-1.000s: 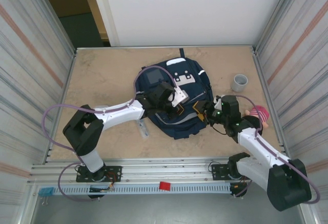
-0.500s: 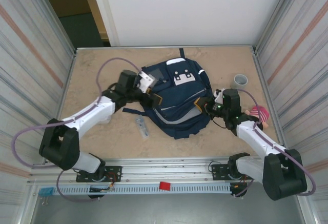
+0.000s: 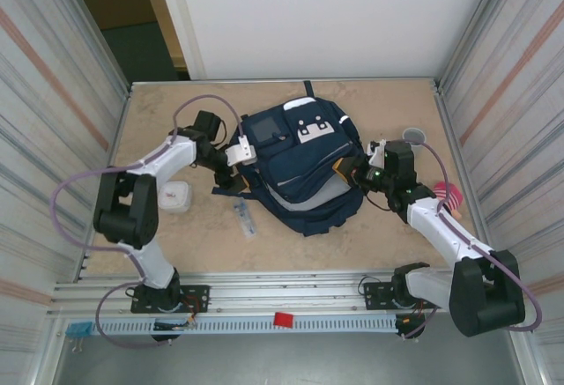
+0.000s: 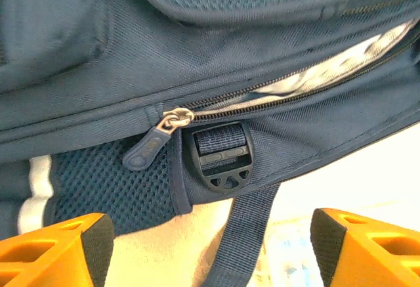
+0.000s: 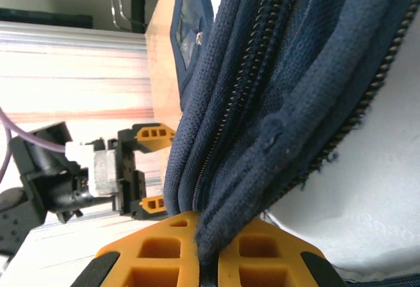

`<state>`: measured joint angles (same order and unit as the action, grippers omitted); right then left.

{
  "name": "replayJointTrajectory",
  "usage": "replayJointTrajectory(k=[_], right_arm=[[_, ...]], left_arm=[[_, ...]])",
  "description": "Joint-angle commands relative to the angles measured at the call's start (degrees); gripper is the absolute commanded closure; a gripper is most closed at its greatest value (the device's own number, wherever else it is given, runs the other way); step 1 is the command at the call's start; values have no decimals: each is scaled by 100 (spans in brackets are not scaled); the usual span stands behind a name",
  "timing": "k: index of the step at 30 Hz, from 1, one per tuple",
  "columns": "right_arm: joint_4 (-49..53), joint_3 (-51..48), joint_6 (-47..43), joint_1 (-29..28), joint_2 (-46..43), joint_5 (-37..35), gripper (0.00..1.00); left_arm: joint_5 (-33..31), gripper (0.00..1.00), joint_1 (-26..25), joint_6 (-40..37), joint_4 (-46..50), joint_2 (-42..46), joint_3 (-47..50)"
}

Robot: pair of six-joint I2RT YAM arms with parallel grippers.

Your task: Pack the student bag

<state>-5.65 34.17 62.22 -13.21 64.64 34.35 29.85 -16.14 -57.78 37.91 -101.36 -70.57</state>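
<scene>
Nearest the arm bases, at the student bag's (image 3: 304, 173) 7 o'clock, a small clear item (image 3: 245, 218) lay on the tabletop (image 3: 176, 129), with a white container (image 3: 176, 196) at about 8 o'clock. At the bag's 9 o'clock, the left gripper (image 3: 231, 169) hovered just beside its side, orange fingers (image 4: 59, 247) spread apart with nothing pinched between them. Its wrist view faced a zipper pull (image 4: 147, 148), a black buckle (image 4: 222, 162) and a dark strap (image 4: 244, 234). At 3 o'clock, the right gripper (image 3: 346, 173) was clamped on the bag's zippered edge, fingers (image 5: 157, 251) pressed together around navy fabric. The bag itself lay mid-tabletop, its grey window (image 3: 263, 129) toward 11 o'clock. A pink item (image 3: 450, 195) sat at 4 o'clock beside the right arm. Farthest, at 2 o'clock, stood a grey cup (image 3: 412, 136).
</scene>
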Motion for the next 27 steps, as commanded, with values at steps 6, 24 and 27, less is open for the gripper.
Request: replayJointTrajectory(k=[6,24,27], right_arm=[[134,195,-346,-50,-80,-69,95],[-69,169,-281,-190,44,-92,96],[-83,159,-263,-211,22,-110,95]], left_arm=[[228,20,-63,-1016,735,-1024,-1017],[411,85,-267,-776,1041,-991,-1159],[372,89,-243,-449,832,-986,-1197]])
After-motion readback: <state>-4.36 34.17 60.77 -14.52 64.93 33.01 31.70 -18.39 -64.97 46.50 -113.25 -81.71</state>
